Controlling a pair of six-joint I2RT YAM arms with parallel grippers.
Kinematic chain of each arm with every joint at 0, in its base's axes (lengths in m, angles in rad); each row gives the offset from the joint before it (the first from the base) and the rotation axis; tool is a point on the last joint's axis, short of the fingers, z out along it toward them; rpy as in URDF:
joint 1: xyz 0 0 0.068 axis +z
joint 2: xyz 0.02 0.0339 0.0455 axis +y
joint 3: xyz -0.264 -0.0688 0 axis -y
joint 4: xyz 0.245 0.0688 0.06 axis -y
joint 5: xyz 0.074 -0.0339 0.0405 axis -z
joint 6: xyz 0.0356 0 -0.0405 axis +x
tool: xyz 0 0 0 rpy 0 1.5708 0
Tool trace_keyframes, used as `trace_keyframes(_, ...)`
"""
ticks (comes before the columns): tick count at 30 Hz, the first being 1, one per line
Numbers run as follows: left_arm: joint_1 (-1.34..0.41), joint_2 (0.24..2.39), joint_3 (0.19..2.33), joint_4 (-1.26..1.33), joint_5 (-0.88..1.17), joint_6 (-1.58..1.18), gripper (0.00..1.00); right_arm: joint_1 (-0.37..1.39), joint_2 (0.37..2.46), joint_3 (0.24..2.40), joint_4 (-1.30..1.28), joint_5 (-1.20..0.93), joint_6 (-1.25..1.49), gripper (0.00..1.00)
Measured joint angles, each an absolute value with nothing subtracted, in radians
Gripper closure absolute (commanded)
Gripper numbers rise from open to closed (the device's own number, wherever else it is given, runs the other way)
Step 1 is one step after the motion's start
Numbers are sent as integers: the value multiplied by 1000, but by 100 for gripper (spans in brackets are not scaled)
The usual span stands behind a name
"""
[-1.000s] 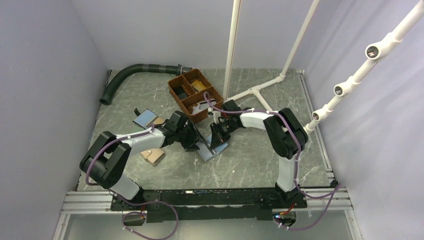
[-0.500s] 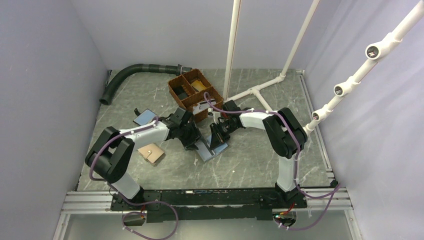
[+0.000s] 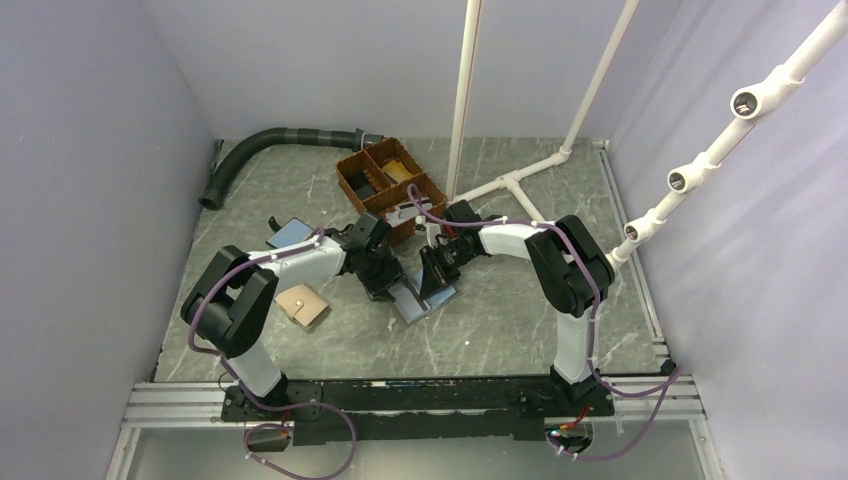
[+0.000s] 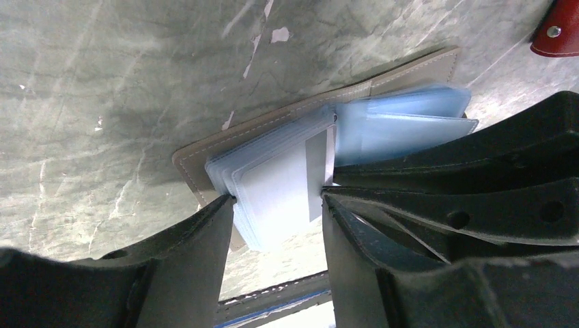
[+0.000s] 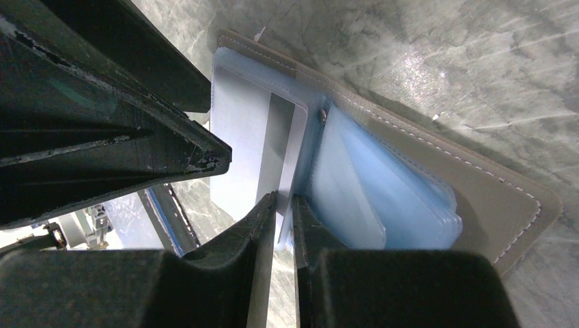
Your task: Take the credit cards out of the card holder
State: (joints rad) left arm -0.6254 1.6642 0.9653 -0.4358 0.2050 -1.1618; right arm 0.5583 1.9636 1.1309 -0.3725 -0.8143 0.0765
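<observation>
The card holder (image 3: 425,300) lies open on the table, taupe-grey outside (image 4: 205,147) with light blue sleeves (image 5: 382,198) inside. My left gripper (image 4: 278,198) is open, one fingertip (image 4: 225,205) on the outer edge of the near half's sleeves and the other at the spine. A pale grey-white credit card (image 5: 249,143) with a grey strip lies on that half. My right gripper (image 5: 285,205) is shut on this card's edge beside the spine. In the top view both grippers, left (image 3: 385,283) and right (image 3: 437,275), meet over the holder.
A brown divided basket (image 3: 388,187) stands just behind the grippers. A blue wallet with a tan panel (image 3: 290,235) and a tan wallet (image 3: 303,306) lie to the left. A red wallet (image 4: 556,31) shows beyond the holder. A black hose (image 3: 260,145) and white pipes (image 3: 520,185) sit at the back.
My left arm's elbow has swung right and back, uncovering the tan wallet. Both grippers have stayed at the holder.
</observation>
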Motion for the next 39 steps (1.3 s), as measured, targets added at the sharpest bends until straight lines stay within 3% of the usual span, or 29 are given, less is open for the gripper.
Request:
trace_keyframes(5, -625, 1666, 966, -434, 206, -1145, 47, 558, 1964, 1131, -373, -817, 76, 81)
trace_keyframes(10, -626, 1657, 962, -418, 206, -1136, 48, 560, 1964, 1131, -373, -833, 75, 73)
trace_keyframes(27, -633, 1472, 827, -250, 186, -1137, 47, 587, 1964, 1124, -364, -954, 89, 69)
trace_keyframes(35, -633, 1455, 757, -114, 223, -1144, 50, 581, 1961, 1124, -366, -989, 80, 52)
trace_keyframes(39, -633, 1455, 744, -68, 244, -1146, 51, 564, 1925, 1112, -369, -1013, 53, 38)
